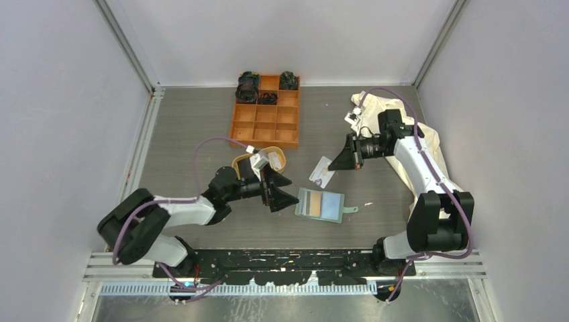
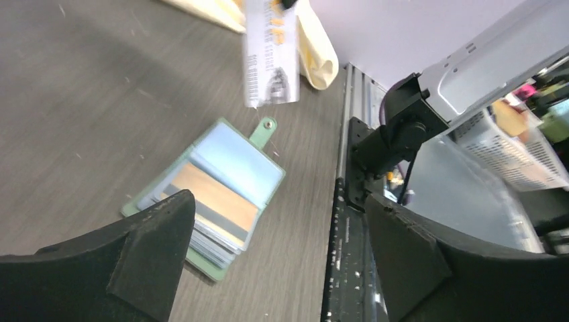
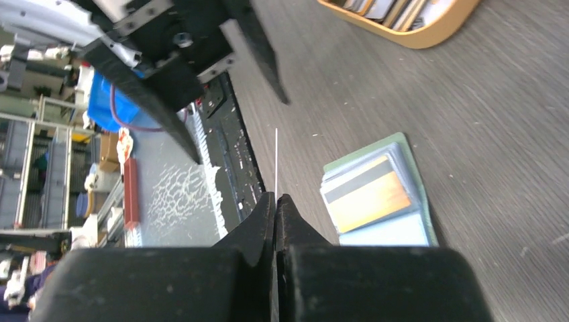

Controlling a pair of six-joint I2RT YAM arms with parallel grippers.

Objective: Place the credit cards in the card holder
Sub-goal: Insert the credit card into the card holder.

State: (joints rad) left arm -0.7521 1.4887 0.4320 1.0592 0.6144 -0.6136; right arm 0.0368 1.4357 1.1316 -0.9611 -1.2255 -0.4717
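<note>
Grey wood-grain counter boxed by pale walls, green card holder lying open mid-surface. Right pincer pinching a white credit card near it; left pincer spread wide.

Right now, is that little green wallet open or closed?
Open. The card holder lies spread flat, pockets facing up, a tan card showing inside.

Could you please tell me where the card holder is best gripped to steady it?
The card holder lies flat and open, pockets up, so probably pinch its green left edge, sliding the left tool in low from that side.
</note>
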